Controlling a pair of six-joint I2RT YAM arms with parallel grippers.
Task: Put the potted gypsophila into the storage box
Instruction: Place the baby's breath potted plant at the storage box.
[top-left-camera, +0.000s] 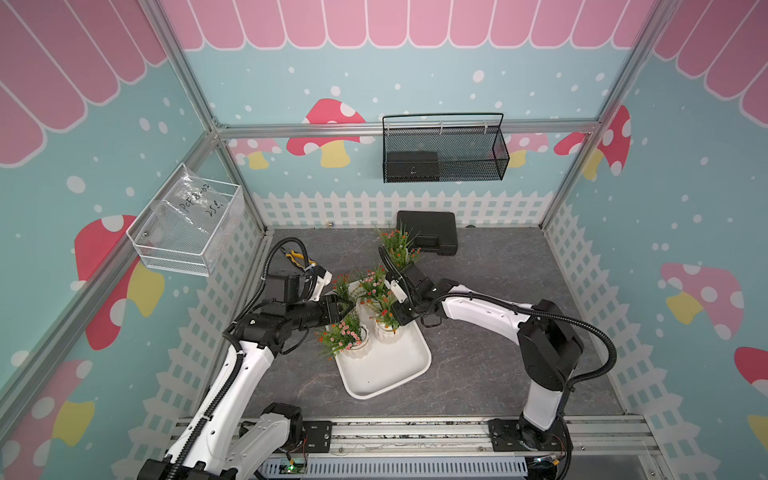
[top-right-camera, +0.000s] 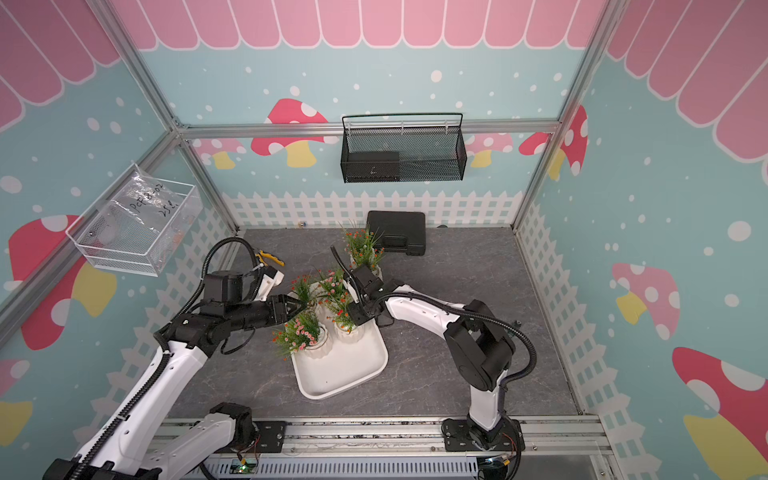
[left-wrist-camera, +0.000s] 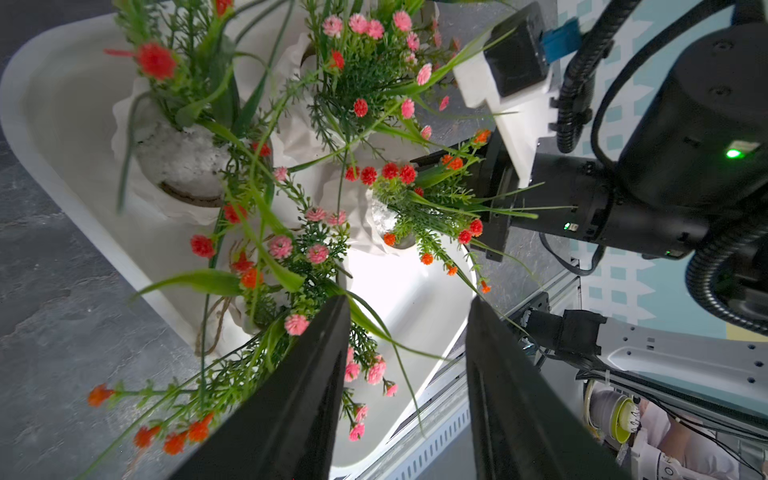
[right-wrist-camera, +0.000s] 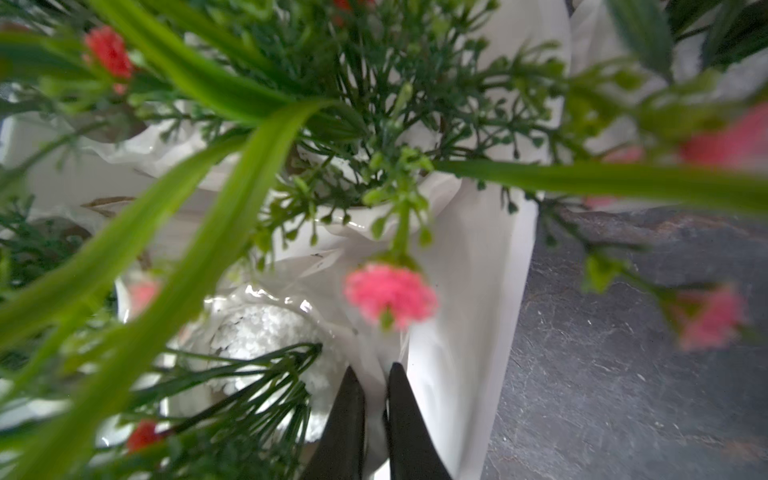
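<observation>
Right gripper: jaws nearly together, pinched on the rim of a white pot of gypsophila. That pot sits inside the storage box near its right rim; base prob. down, can't tell for sure. So step in hand = set-down/release. Nxt: part jaws, lift straight up w/o dragging sprigs. Left gripper: jaws apart, nothing clamped, hanging over the box's left side among foliage and close to the right one, so arms crowd. At least 3 other pots stand in the box, sprigs tangled. Outside, on the table: last visible pot, just beside the black case, w/ the right arm's cable running next to it. Yellow pliers lie well apart.
</observation>
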